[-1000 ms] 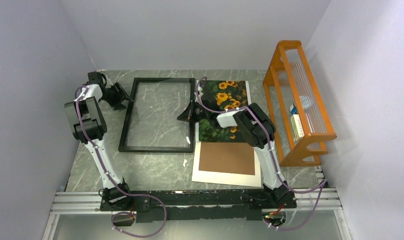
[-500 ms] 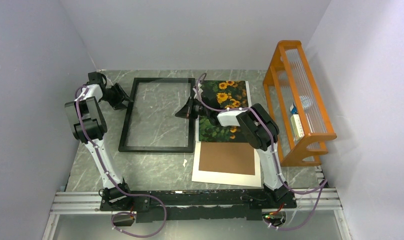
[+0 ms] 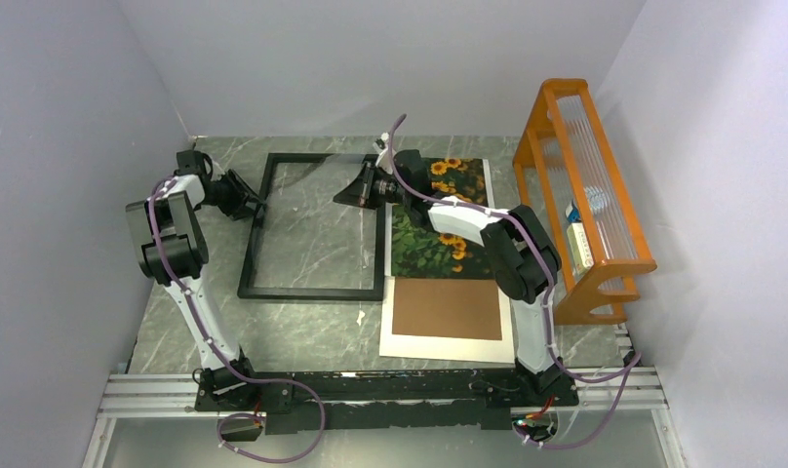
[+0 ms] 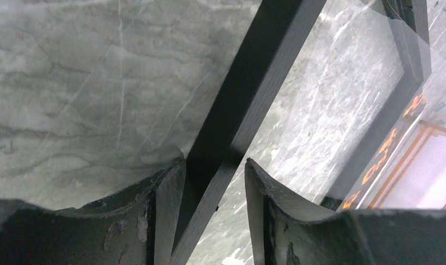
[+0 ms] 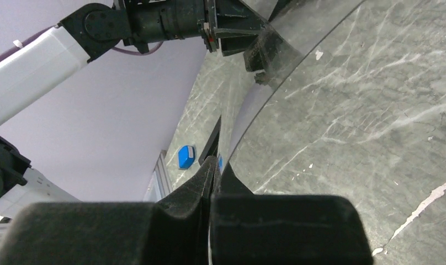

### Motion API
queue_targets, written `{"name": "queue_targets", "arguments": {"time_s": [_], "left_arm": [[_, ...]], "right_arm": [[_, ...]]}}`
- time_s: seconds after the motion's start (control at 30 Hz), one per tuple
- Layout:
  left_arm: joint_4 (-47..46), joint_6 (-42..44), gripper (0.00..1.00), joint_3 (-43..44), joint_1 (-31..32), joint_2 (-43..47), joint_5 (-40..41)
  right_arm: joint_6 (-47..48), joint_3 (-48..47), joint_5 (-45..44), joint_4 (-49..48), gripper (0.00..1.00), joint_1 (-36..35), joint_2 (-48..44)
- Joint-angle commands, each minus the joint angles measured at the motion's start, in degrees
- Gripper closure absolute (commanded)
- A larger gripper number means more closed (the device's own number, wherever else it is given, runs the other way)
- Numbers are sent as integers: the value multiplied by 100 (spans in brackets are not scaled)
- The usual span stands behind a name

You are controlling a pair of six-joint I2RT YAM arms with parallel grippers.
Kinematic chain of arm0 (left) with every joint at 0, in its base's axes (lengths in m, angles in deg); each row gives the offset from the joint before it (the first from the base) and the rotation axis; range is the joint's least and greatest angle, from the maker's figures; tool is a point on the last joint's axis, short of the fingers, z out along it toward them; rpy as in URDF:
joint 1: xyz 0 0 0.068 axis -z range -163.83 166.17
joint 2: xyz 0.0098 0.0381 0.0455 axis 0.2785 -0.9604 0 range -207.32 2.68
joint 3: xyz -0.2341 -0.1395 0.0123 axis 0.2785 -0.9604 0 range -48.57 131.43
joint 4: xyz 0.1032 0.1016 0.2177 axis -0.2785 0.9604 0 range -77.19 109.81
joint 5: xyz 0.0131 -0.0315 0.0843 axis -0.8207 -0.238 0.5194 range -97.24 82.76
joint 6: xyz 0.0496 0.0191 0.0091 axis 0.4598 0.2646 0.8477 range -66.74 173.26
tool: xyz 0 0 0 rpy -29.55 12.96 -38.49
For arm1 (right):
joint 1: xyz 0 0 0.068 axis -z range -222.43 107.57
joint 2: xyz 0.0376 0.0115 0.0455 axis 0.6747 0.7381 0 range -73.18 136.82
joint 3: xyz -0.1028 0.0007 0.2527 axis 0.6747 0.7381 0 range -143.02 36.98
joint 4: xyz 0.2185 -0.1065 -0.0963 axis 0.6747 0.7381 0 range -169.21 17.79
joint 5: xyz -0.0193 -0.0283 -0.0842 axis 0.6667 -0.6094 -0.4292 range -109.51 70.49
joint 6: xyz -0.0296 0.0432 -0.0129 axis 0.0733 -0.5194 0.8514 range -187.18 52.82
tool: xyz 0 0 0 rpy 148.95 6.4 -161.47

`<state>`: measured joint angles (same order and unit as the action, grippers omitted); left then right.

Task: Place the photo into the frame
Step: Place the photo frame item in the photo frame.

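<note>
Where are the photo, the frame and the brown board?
photo (image 3: 429, 255), top view, on its green lower part.
frame (image 3: 312, 291), top view, on its near rail.
brown board (image 3: 444, 309), top view, on its middle.

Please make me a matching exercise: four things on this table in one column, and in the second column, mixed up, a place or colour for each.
Things:
1. the photo
2. the frame
3. brown board
4. orange rack

Descriptions:
a. farthest right of the four
b. lying on a white sheet
c. black, farthest left of the four
d. yellow flowers on dark green

Pairs: 1-d, 2-c, 3-b, 4-a
</note>
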<state>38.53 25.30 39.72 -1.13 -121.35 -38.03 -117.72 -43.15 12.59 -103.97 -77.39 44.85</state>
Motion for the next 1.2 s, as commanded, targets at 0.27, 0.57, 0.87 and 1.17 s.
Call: {"name": "queue_targets", "arguments": {"time_s": [0.27,0.57,0.87,1.17], "left_arm": [[1183,-318,33,48,-30,872,1986],[1681,-609,24,671,-587,1291,2808],[1695,-926,17,502,-1131,1299,3025],[923,-828,7,58,-1143,1024,1563]], "right_arm": [[-142,-1109,48,303,100,-72,-334],[-101,-2406,120,657,100,-386,-6],[-337,-2318,123,521,100,-432,668],[-709,-1067,-257,10,100,-197,1086]]}}
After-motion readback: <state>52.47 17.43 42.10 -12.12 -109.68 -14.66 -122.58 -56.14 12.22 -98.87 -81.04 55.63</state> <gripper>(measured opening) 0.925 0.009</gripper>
